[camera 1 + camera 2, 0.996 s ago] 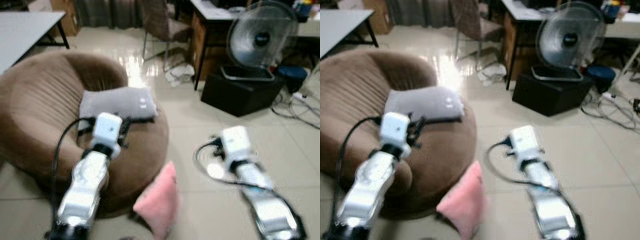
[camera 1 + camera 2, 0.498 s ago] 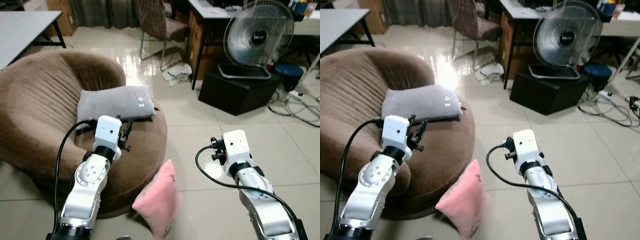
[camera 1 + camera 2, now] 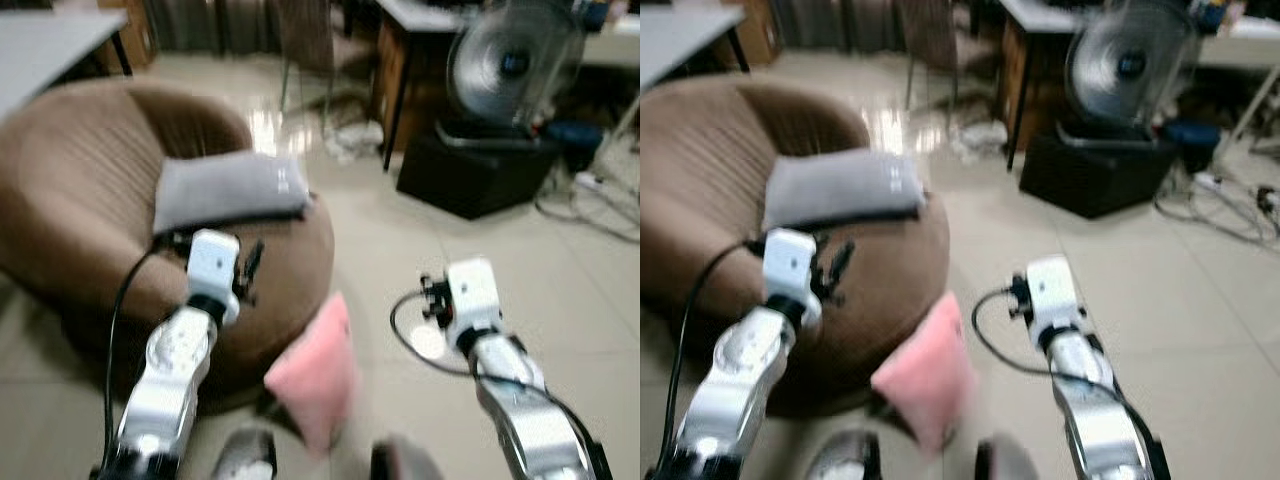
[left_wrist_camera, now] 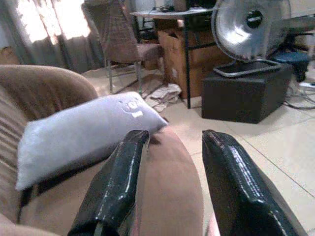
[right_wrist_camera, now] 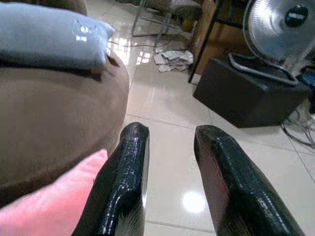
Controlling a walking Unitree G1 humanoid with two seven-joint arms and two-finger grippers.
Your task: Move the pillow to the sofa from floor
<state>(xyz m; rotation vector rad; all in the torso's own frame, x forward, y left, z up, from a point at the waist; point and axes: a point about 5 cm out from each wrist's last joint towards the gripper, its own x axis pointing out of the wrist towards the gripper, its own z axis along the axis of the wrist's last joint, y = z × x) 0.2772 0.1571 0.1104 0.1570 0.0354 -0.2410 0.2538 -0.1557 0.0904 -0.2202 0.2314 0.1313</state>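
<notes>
The head camera has dipped and gone blurry since half a second ago, and two rounded knees [image 3: 245, 455] now show at the bottom edge; the pillows and sofa look to have kept their places, so I take it the robot itself is stepping or bending.

Nearest, at six o'clock of the head view, stands the pink pillow [image 3: 312, 378] on the tiled floor [image 3: 560, 280], propped on edge against the front of the brown sofa [image 3: 70, 200]. It probably leans there because the sofa's bulge holds it up.

The right gripper [image 5: 170, 196] hangs at about four o'clock, over bare tile, its fingers apart and empty, with a pink corner of the pillow just beside them in the wrist view. The left gripper [image 4: 170, 191] reaches out at nine o'clock over the sofa's seat, fingers likewise spread with nothing between them. Both arms held forward and open suggest it is lining up for a two-sided grab, though neither touches the pillow yet.

Farther on, at eleven o'clock, a grey pillow [image 3: 230, 190] lies flat on the sofa seat.

Beyond, at one o'clock, a standing fan [image 3: 510, 65] sits on a black box [image 3: 480, 185], with cables [image 3: 600, 200] trailing on the floor nearby.
</notes>
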